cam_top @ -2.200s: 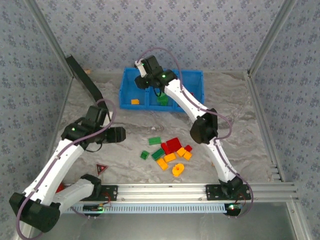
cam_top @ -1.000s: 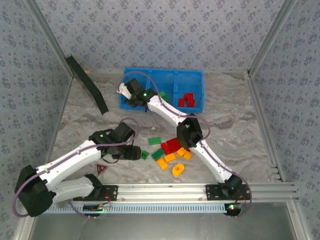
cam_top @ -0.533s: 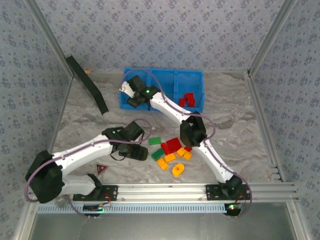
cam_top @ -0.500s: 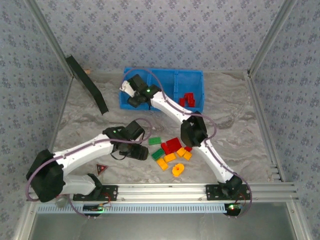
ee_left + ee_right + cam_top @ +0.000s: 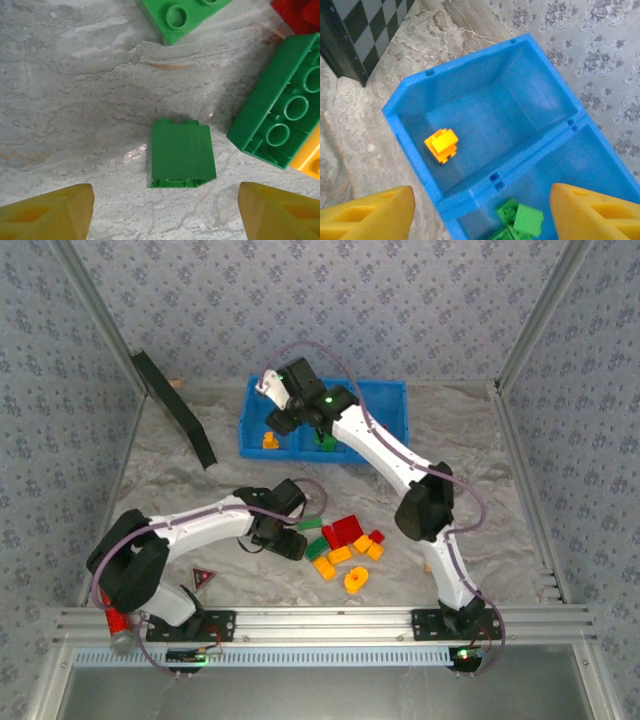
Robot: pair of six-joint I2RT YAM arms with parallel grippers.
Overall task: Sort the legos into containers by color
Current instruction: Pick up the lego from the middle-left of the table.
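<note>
Grey marbled worktop [image 5: 480, 470], flower-patterned walls [image 5: 350, 300] around it. The left claw [image 5: 165, 215] stands wide, holding nothing; a small green brick [image 5: 181, 155] lies mid-frame, just above the gap between its tips. The right claw [image 5: 482, 212] hangs wide above the blue bin [image 5: 485, 57], where an orange brick [image 5: 441, 145] lies left of centre and green bricks [image 5: 520, 220] lie at the bottom edge.

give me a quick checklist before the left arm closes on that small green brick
1. left jaws open: ok, tips either side of the small green brick
2. brick centred between tips: ok, roughly
3. room for both tips: not ok, the big green brick lies close beside it
4. green compartment found: ok, green bricks lie next to the orange brick's compartment
5. drop path free: not ok, right jaws, open, hang over the blue bin
</note>
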